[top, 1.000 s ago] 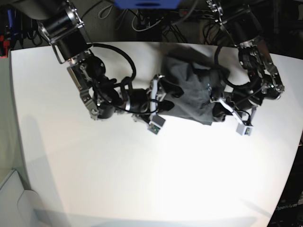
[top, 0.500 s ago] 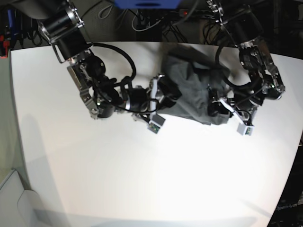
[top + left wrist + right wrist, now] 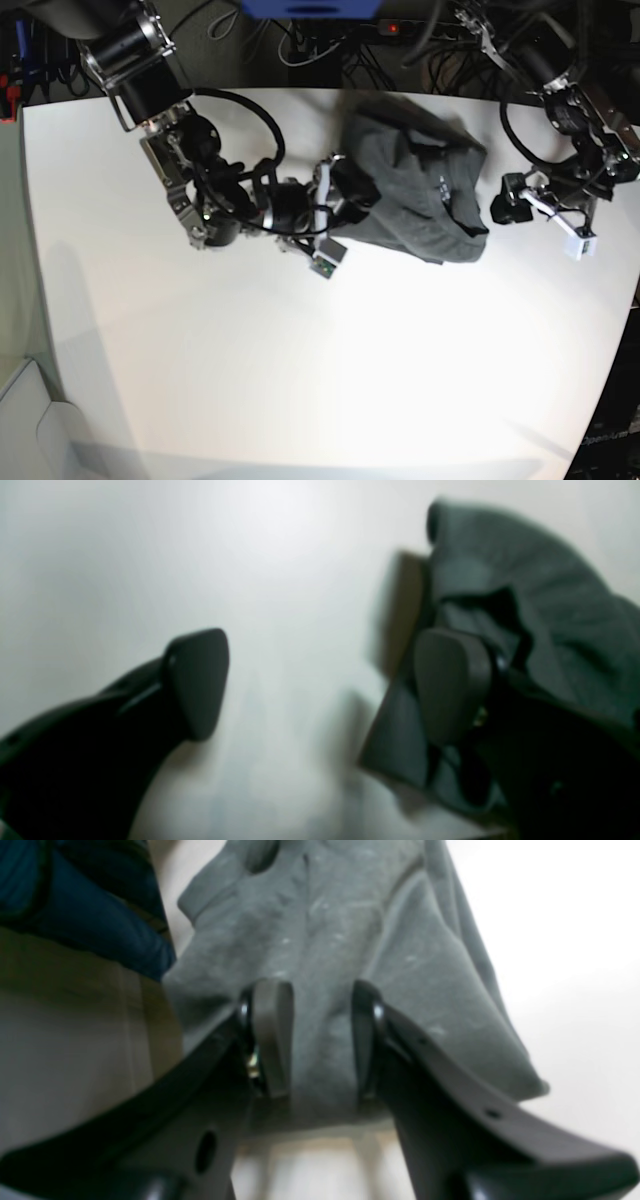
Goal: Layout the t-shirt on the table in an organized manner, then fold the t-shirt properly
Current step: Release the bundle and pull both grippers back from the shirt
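The dark grey t-shirt (image 3: 410, 185) lies bunched and wrinkled at the back middle of the white table (image 3: 300, 350). My right gripper (image 3: 350, 197) is at the shirt's left edge. In the right wrist view its fingers (image 3: 270, 1035) stand close together over the t-shirt (image 3: 325, 940), with no fold pinched between them. My left gripper (image 3: 503, 210) hangs just right of the shirt, clear of it. In the left wrist view this left gripper (image 3: 325, 685) is wide open over bare table (image 3: 300, 555), and the t-shirt (image 3: 540, 595) bulges behind its right finger (image 3: 450, 680).
Black cables (image 3: 300, 45) and a blue object (image 3: 310, 8) lie beyond the table's far edge. The blue object (image 3: 75, 900) also shows at the upper left of the right wrist view. The right arm's links (image 3: 200, 180) stretch across the back left of the table.
My left gripper has opened, let go of the shirt's right edge and drawn away to the right. My right gripper has closed partway at the shirt's left edge.
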### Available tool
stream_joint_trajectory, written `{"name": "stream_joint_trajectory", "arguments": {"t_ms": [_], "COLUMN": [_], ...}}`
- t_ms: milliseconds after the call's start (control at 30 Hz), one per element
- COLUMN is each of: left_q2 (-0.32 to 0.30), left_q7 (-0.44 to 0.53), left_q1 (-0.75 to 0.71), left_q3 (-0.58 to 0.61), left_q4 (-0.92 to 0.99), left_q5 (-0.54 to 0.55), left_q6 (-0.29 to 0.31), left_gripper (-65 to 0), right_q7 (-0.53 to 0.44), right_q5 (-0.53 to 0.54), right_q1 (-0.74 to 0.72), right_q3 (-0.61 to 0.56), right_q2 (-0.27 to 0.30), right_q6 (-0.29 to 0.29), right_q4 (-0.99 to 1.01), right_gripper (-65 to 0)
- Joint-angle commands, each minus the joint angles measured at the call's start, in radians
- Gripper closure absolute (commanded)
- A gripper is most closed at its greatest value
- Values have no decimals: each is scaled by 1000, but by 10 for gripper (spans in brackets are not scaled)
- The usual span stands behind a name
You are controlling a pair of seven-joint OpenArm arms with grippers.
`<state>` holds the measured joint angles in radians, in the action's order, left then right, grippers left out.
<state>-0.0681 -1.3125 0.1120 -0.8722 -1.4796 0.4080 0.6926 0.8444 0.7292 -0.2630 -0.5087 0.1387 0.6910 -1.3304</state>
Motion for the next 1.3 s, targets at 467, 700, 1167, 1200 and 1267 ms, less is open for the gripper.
{"name": "stream_joint_trajectory", "arguments": {"t_ms": [467, 700, 1167, 1200, 1267], "left_q2": [-2, 98, 141, 127, 104], "left_q7": [-84, -84, -45, -31, -9], "left_q1": [-159, -193, -222, -223, -228], "left_q3": [-29, -17, 140, 140, 141], "left_q4": [-344, -329, -191, -181, -158], "left_q5": [151, 323, 263, 248, 216], "left_q6": [6, 6, 6, 6, 6], "left_gripper": [-187, -338, -404, -393, -379], "right_q7": [63, 63, 63, 63, 62], "right_q5": [22, 19, 19, 19, 19], "right_q1": [28, 78, 80, 80, 80], "right_q3": [12, 11, 9, 9, 9], "right_q2": [48, 26, 23, 23, 23], "right_q6": [7, 7, 7, 7, 7], "right_q4": [-269, -263, -188, -182, -179], "right_gripper": [-181, -185, -185, -185, -185]}}
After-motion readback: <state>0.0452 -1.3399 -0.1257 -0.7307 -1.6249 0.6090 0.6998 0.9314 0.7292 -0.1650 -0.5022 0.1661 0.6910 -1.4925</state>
